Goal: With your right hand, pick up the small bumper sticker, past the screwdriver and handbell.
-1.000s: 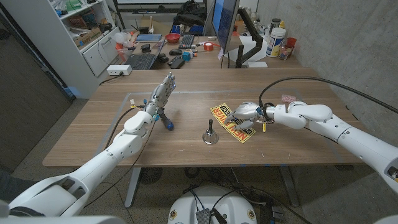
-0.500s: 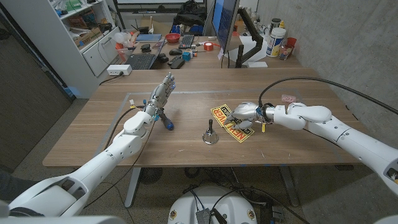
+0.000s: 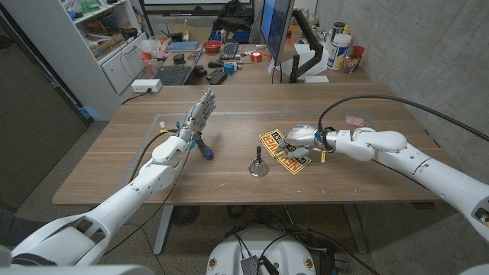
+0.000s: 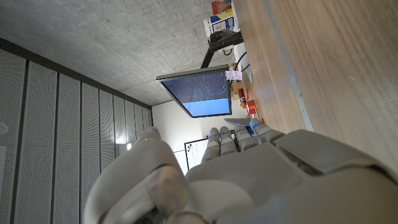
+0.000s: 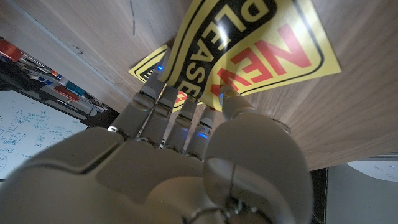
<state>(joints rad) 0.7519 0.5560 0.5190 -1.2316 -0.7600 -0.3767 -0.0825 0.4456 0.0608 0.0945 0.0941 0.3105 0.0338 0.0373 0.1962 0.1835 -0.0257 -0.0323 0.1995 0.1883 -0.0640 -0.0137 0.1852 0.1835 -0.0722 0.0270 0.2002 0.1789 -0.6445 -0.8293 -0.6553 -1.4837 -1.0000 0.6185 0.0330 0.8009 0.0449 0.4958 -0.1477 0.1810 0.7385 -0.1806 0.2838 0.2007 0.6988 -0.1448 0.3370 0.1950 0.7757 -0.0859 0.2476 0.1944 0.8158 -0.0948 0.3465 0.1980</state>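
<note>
The small bumper sticker (image 3: 282, 153) is yellow with black and red lettering and lies right of the handbell (image 3: 258, 164), mid-table. My right hand (image 3: 301, 138) is on its far right part. In the right wrist view the sticker (image 5: 261, 43) curls up off the wood, pinched between the thumb and the fingers (image 5: 163, 99). The blue-handled screwdriver (image 3: 202, 147) lies left of the bell. My left hand (image 3: 198, 114) points level and forward above the screwdriver, fingers straight and holding nothing.
A small pink item (image 3: 353, 120) lies on the table behind my right forearm. Past the far edge, a second desk holds a monitor (image 3: 275, 27), keyboards and clutter. A white shelf unit (image 3: 114, 46) stands at the back left.
My right hand has drawn slightly leftward with the sticker's edge, which has shifted and lifted a little. The left arm, bell and screwdriver have not moved.
</note>
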